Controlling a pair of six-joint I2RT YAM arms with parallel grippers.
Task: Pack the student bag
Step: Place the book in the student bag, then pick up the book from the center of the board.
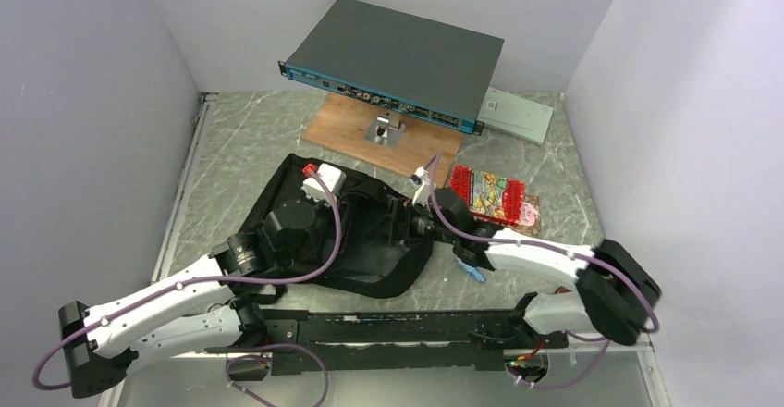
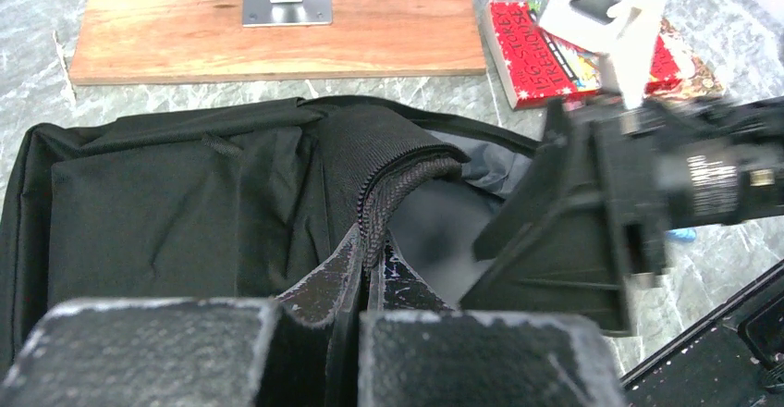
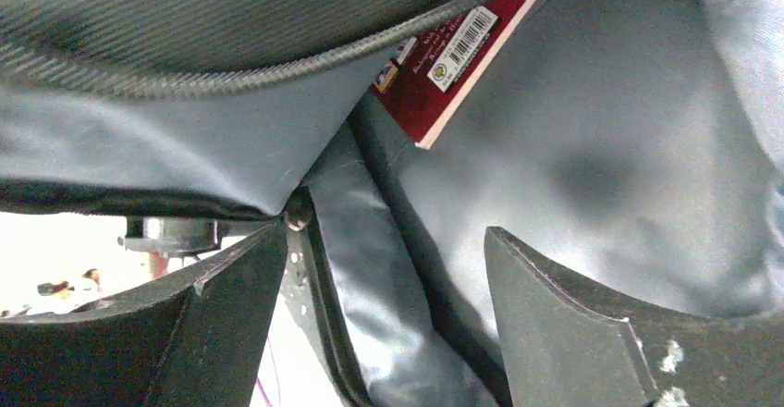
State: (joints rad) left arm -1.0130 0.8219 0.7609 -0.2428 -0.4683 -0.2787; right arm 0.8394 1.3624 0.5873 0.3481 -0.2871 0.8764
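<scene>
Student bag point(image 1: 365, 257) lies flat on the marbled table point(image 1: 240, 148), just in front of the wooden board point(image 1: 347, 129), its mouth gaping toward the right. On the left, the left gripper point(image 2: 363, 273) is pinched tight on the bag's zip edge point(image 2: 393, 190), holding it raised. Over to the right gripper point(image 3: 384, 240): it's inside the opening, jaws wide apart, gripping nothing, with a red book point(image 3: 434, 83) against the grey lining point(image 3: 592, 148) ahead. Farther right, a red storybook point(image 1: 495, 196) sits on the table beside the bag.

Viewed from high at the near side, facing down; close across the shared backpack point(image 2: 166, 199) from left wrist; inside it from right.
</scene>
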